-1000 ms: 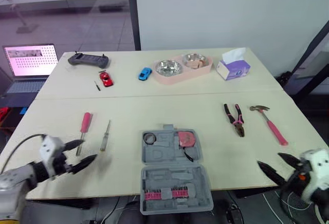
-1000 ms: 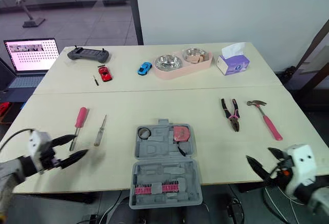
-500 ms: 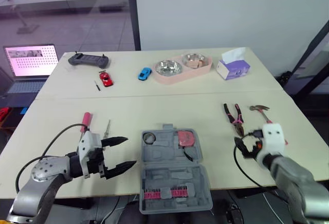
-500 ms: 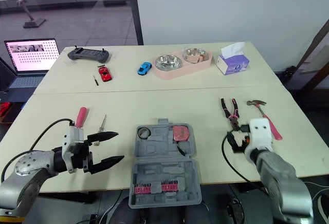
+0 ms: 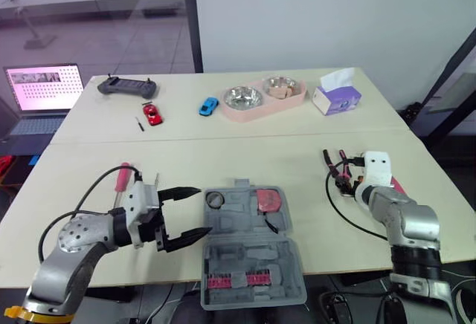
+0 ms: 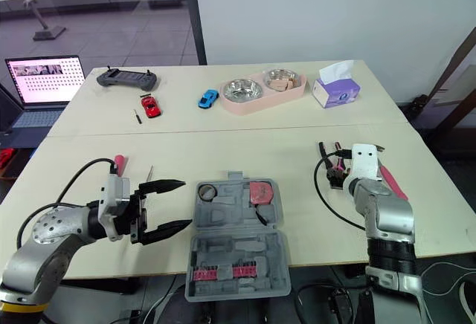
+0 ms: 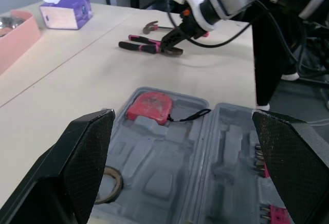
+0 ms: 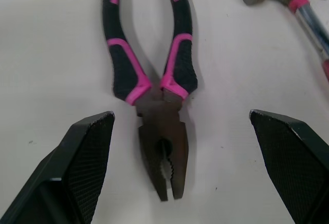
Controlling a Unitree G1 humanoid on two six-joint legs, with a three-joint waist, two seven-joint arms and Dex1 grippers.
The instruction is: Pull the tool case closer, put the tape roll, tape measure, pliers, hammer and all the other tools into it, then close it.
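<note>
The grey tool case (image 5: 249, 253) lies open near the table's front edge, with the tape roll (image 5: 216, 200) and the pink tape measure (image 5: 268, 200) in its far half. My left gripper (image 5: 195, 210) is open just left of the case. A pink-handled screwdriver (image 5: 123, 169) and a slim one (image 5: 156, 181) lie behind that arm. At the right, my right gripper (image 8: 180, 116) is open, its fingers (image 8: 85, 167) on either side of the head of the black-and-pink pliers (image 8: 154, 90). The hammer (image 6: 392, 184) lies just right of them, partly behind the wrist.
A laptop stands beyond the table's left edge; on the far table stand a black controller (image 5: 129, 86), a red toy car (image 5: 153, 113), a blue toy car (image 5: 210, 106), a pink tray (image 5: 256, 110) with two metal bowls and a purple tissue box (image 5: 336, 99).
My left gripper has moved right, up to the case's left side. My right gripper has risen from the table's front edge to the pliers' head. The tools have not moved.
</note>
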